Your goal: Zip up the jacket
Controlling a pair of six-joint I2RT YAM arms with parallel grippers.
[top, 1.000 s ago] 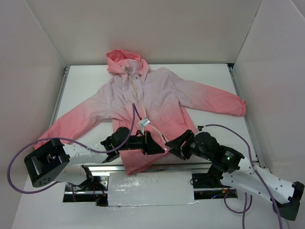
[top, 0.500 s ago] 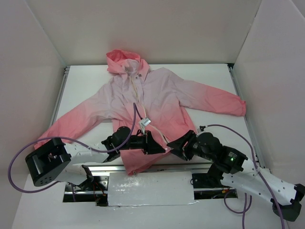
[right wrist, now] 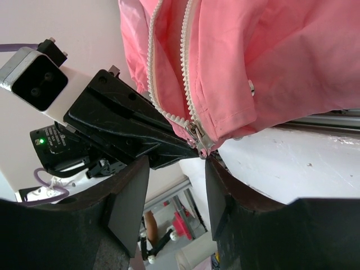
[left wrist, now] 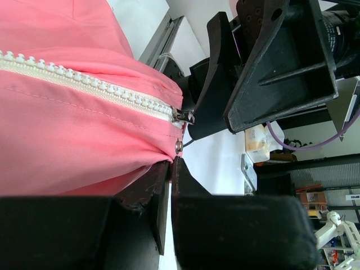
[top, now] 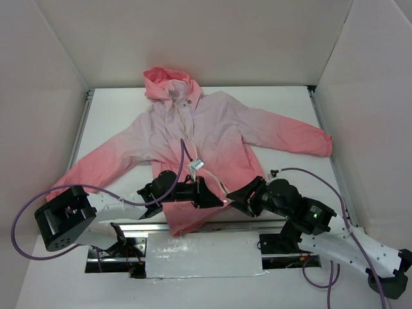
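Note:
The pink jacket [top: 212, 129] lies flat on the white table, hood at the far side, its pale zipper [top: 183, 119] open down the front. My left gripper [top: 217, 199] is shut on the coral hem, pinching the fabric [left wrist: 170, 166] just below the metal zipper slider [left wrist: 183, 116]. My right gripper [top: 233, 196] is open right beside it. In the right wrist view the slider [right wrist: 197, 134] hangs at the hem corner just above my open right gripper [right wrist: 175, 180], close to the right finger. The jacket [right wrist: 281, 62] fills the top of that view.
White walls enclose the table on three sides. A metal rail [top: 193, 225] and a pale plate [top: 203, 254] run along the near edge between the arm bases. Purple cables [top: 183, 151] loop over the jacket and beside both arms. A white camera sits on my left gripper.
My right arm has shifted slightly toward the hem corner. My left gripper has kept its hold and stayed in place.

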